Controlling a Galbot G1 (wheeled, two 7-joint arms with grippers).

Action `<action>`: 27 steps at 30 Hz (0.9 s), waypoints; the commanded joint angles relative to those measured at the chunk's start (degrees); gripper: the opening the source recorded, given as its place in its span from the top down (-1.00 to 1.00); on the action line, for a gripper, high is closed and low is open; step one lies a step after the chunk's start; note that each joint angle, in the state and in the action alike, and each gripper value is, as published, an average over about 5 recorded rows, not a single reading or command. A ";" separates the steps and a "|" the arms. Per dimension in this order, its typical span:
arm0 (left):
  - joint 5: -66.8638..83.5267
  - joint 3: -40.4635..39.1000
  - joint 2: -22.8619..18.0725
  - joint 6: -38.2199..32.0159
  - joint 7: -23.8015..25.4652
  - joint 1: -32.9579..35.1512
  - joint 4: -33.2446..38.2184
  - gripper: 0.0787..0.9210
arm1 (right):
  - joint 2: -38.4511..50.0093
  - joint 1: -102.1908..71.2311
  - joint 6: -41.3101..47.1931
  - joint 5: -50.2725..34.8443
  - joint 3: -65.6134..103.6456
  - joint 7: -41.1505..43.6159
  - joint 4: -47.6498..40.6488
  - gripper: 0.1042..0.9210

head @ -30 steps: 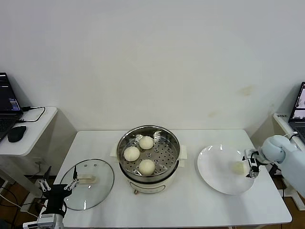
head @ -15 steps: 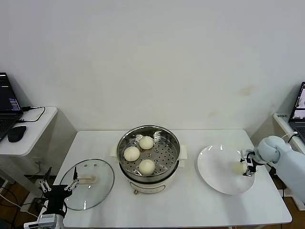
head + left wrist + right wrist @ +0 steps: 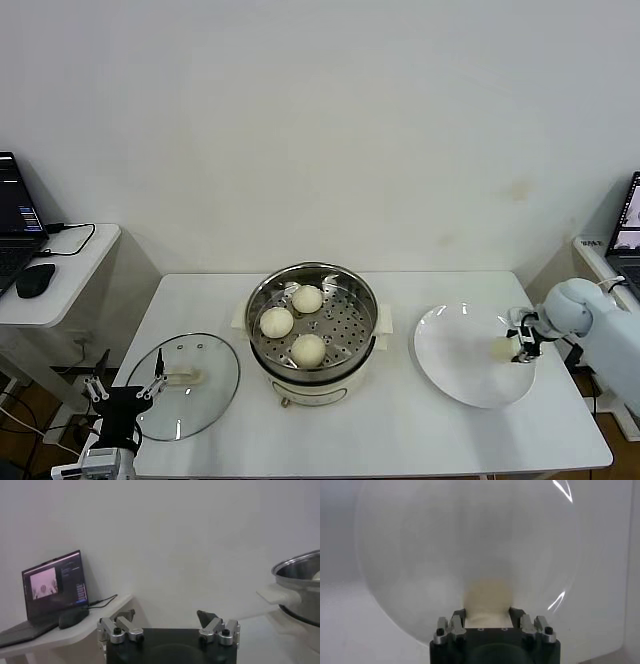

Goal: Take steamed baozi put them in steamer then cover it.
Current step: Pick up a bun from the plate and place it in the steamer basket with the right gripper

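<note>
So three steamed baozi [image 3: 307,349] are already sat on the perforated tray inside the steamer [image 3: 313,333], which is parked mid-table with its rim uncovered. The fourth baozi [image 3: 502,348] is found on the white plate [image 3: 462,358], out toward the plate's right edge, and the right gripper [image 3: 521,340] is clamped on it — in the right wrist view the bun [image 3: 487,599] is seen pinched between the two fingers [image 3: 456,621], which are drawn in narrow against its sides. The plate itself is set close to the table's right edge, just beside the steamer's right handle, with a bare strip of tabletop [image 3: 400,430] left along the front.

The cover [image 3: 185,384] is lying flat at the front-left corner of the table, its rim near the left edge and apart from the steamer. The left gripper [image 3: 125,390] is held high at that corner, by the lid's near-left rim, fingers spread wide and nothing gripped. A side desk [image 3: 60,290] with a laptop [image 3: 15,225] and mouse [image 3: 35,280] is seen off to the left.
</note>
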State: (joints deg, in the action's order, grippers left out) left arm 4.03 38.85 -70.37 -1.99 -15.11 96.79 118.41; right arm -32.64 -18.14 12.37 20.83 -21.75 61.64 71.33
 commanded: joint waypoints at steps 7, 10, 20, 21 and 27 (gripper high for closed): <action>0.12 -0.18 0.19 0.06 -0.01 -0.44 0.25 -0.77 | 7.13 29.92 9.04 -21.76 -21.03 -0.51 13.13 -0.10; 0.16 -0.21 0.23 0.09 -0.14 -0.57 0.18 -0.77 | 6.12 38.57 12.92 -29.19 -27.82 -1.89 16.30 -0.09; 0.08 -0.58 -0.14 0.03 -0.19 -1.04 0.19 -0.77 | -7.75 55.54 24.38 -48.29 -44.58 -9.53 24.53 -0.10; 0.07 -0.56 -0.19 -0.01 -0.20 -1.01 0.21 -0.77 | -9.34 55.60 25.21 -49.58 -44.97 -10.09 24.64 -0.10; 0.04 -0.24 -0.52 -0.31 -0.37 -0.72 0.24 -0.77 | -16.55 52.63 27.64 -52.03 -46.40 -12.59 23.20 -0.09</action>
State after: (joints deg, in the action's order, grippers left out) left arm 4.12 38.45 -70.77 -2.14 -15.37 95.93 118.65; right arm -37.75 26.34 32.22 -18.19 -58.15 53.87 91.06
